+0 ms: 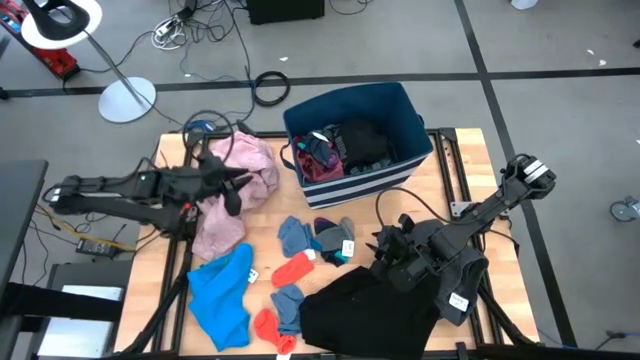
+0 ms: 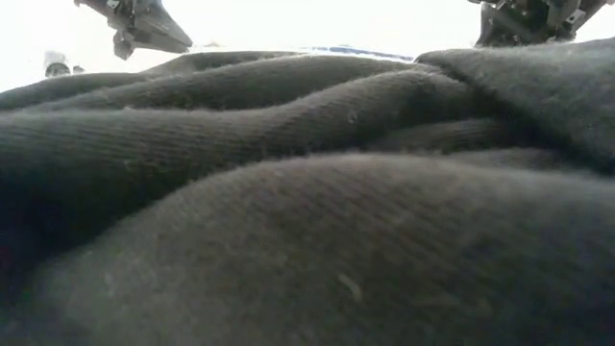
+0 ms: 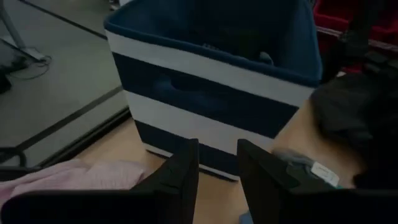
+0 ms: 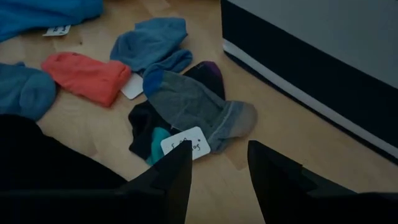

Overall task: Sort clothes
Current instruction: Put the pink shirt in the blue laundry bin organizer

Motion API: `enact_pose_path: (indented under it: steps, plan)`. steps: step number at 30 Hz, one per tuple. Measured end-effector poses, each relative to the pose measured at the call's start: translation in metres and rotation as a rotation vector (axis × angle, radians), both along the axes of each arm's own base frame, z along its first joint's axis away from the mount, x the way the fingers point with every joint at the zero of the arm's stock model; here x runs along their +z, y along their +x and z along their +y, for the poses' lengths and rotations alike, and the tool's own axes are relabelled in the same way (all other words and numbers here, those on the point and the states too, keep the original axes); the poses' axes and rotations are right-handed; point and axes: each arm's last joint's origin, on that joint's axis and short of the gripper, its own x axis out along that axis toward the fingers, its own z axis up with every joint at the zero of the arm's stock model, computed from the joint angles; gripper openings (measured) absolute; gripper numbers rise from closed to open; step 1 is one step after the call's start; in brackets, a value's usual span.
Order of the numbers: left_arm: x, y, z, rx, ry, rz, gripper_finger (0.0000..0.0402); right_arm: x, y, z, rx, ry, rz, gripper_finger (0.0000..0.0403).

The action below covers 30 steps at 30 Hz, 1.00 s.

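bin [image 1: 400,110]: already holds a few dark and maroon pieces; sorting looks barely begun.
table [image 1: 460,190], still loose: pink garment [image 1: 240,170] at the left, bright blue garment [image 1: 222,295] in front of it, black garment [image 1: 365,305] at the front right, socks [image 1: 315,240] in red, blue and grey scattered between.
left gripper [image 3: 217,171]: fingers slightly spread, empty, over the pink garment and facing the bin.
right gripper [image 4: 219,171]: fingers spread, empty, above the black garment, just beside the grey sock [image 4: 199,106].
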Motion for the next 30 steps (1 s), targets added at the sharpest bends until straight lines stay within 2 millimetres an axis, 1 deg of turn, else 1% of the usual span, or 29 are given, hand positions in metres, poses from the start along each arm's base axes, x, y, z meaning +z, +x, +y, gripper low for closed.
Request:
enact_pose_path:
  steps: [2, 4, 11, 13, 16, 19, 22, 27, 30]
  plan:
    - [0.002, -0.001, 0.006, -0.001, -0.014, 0.003, 0.0114, 0.0, 0.0, 0.0, 0.004, -0.005, 0.002, 0.0155]
    - [0.0, -0.002, 0.012, 0.012, -0.023, 0.03, 0.0114, 0.0, 0.0, 0.0, 0.005, -0.005, 0.002, 0.0155]
    - [-0.005, -0.003, 0.031, 0.165, -0.003, 0.083, 0.0115, 0.0, 0.0, 0.0, 0.005, -0.006, 0.003, 0.0155]
    - [-0.007, -0.002, 0.035, 0.172, 0.019, 0.125, 0.0115, 0.0, 0.0, 0.0, 0.005, -0.007, 0.003, 0.0155]
    - [-0.013, 0.005, 0.04, 0.145, -0.011, 0.163, 0.0119, 0.0, 0.0, 0.0, 0.004, -0.01, 0.002, 0.0155]
    - [-0.019, 0.013, 0.044, 0.112, -0.066, 0.192, 0.0133, 0.0, 0.0, 0.0, 0.004, -0.01, 0.002, 0.0155]
    - [-0.027, 0.021, 0.048, 0.101, -0.107, 0.236, 0.0156, 0.0, 0.0, 0.0, 0.004, -0.01, 0.002, 0.0155]
    - [-0.036, 0.031, 0.054, 0.101, -0.052, 0.337, 0.0196, 0.0, 0.0, 0.0, 0.004, -0.011, 0.003, 0.0155]
    - [-0.039, 0.034, 0.056, 0.154, -0.042, 0.357, 0.0205, 0.0, 0.0, 0.0, 0.004, -0.011, 0.003, 0.0155]
